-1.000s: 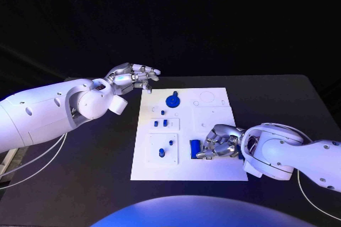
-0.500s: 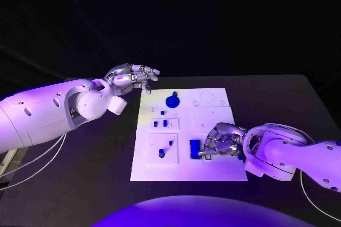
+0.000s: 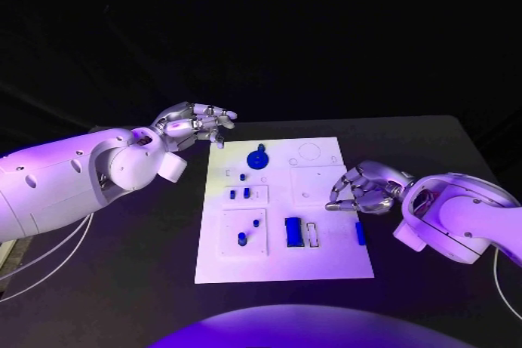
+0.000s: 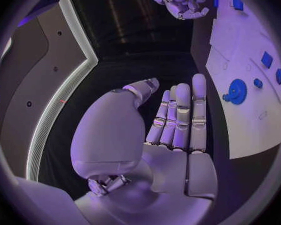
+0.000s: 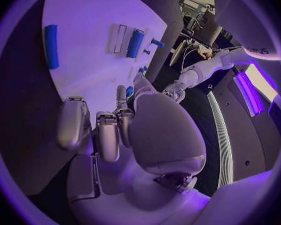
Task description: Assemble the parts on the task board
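The white task board (image 3: 285,261) lies mid-table. On it are a round blue part (image 3: 258,158), small blue pieces (image 3: 244,190), a blue block (image 3: 293,232) beside an empty slot outline (image 3: 312,235), and a blue bar (image 3: 360,232) near the right edge. My right hand (image 3: 364,191) hovers over the board's right edge behind the bar, fingers curled in, nothing seen in them. My left hand (image 3: 196,121) hangs off the board's far left corner. In the left wrist view its fingers (image 4: 181,115) lie straight and empty, with the round part (image 4: 236,91) beyond.
The right wrist view shows the board (image 5: 90,15), the blue bar (image 5: 50,46), the blue block (image 5: 135,43) and my left hand (image 5: 178,89) far off. Bare black table (image 3: 435,144) surrounds the board.
My right hand has moved back and to the right, uncovering the block, the slot outline and the blue bar. The left hand stays put.
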`<state>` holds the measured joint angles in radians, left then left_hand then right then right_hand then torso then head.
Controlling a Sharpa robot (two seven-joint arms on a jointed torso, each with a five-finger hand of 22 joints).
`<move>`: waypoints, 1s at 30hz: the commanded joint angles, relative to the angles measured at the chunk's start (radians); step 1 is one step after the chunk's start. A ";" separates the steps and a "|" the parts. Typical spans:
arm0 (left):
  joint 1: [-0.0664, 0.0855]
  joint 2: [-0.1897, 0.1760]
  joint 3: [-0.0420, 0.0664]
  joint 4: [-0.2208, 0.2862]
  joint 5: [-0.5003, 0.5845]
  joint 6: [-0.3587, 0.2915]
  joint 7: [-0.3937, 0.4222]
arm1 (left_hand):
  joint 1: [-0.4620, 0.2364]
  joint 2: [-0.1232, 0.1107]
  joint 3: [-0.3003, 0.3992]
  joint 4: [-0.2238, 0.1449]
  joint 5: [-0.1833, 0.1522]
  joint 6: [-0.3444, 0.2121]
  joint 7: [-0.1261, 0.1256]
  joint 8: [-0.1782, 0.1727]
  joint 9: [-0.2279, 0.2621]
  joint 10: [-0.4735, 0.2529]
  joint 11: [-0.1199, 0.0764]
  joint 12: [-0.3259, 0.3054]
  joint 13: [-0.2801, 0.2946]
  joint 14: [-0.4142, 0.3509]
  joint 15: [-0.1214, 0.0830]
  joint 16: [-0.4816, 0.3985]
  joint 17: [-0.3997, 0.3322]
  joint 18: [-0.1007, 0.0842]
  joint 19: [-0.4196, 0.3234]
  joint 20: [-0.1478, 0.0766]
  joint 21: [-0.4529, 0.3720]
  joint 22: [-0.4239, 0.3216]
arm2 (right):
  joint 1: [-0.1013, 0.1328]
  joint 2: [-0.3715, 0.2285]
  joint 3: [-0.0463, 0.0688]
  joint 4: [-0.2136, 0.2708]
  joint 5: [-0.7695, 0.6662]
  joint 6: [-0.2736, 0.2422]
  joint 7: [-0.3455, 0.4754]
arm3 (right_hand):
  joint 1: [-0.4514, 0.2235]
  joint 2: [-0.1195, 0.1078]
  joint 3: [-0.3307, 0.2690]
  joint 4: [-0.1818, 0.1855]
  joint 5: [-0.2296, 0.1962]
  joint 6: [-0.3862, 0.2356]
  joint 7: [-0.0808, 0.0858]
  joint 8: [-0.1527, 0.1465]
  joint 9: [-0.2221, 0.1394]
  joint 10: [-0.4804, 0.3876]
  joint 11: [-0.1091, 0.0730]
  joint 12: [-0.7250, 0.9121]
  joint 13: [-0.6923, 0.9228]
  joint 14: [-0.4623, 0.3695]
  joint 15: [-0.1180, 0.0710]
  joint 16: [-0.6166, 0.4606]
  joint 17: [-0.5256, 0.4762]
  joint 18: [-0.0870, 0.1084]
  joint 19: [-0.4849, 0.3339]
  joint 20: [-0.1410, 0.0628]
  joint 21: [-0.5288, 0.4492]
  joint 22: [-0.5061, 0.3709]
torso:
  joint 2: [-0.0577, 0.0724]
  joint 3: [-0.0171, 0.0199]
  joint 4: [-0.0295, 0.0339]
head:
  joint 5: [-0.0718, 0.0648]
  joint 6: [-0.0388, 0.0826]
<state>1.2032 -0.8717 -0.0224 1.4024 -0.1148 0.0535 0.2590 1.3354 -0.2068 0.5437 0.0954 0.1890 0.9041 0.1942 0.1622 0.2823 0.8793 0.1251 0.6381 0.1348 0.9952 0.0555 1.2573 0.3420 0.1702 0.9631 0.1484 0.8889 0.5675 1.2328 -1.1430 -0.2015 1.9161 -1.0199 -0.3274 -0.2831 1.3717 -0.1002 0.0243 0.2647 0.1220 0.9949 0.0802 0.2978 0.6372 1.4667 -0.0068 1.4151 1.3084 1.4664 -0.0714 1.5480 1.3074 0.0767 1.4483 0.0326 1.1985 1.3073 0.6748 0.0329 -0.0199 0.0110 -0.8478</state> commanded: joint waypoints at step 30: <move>0.000 0.005 0.001 0.003 0.004 0.000 0.016 | -0.005 0.006 0.000 0.005 -0.004 -0.004 -0.002 -0.004 0.002 -0.005 0.001 0.003 -0.001 -0.003 0.001 -0.005 -0.001 0.014 -0.001 0.002 -0.005 -0.002 | -0.080 -0.154 -0.007 0.029 -0.301 -0.014 -0.122 | -0.130 -0.017 -0.084 0.029 -0.001 0.058 -0.026 0.042 0.066 0.038 -0.013 -0.038 0.136 0.084 -0.008 -0.011 0.155 0.000 -0.004 -0.002 -0.024 0.131 | 0.002 0.0024 -0.0002 | -0.071 -0.006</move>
<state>1.2033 -0.8684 -0.0224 1.4035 -0.1152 0.0512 0.2624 1.3354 -0.2068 0.5437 0.0953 0.1891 0.9041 0.1942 0.1621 0.2836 0.8794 0.1251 0.6381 0.1349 0.9952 0.0555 1.2573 0.3421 0.1702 0.9631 0.1484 0.8890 0.5667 1.1541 -1.2964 -0.2087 1.9442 -1.2897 -0.3547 -0.3743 1.2494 -0.1132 -0.0566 0.2929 0.1220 1.0544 0.0569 0.3443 0.7041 1.4670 -0.0142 1.3815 1.3079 1.4664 -0.0715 1.5419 1.3081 0.0768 1.4482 0.0325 1.1747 1.3078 0.6764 0.0354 -0.0206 -0.0565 -0.8522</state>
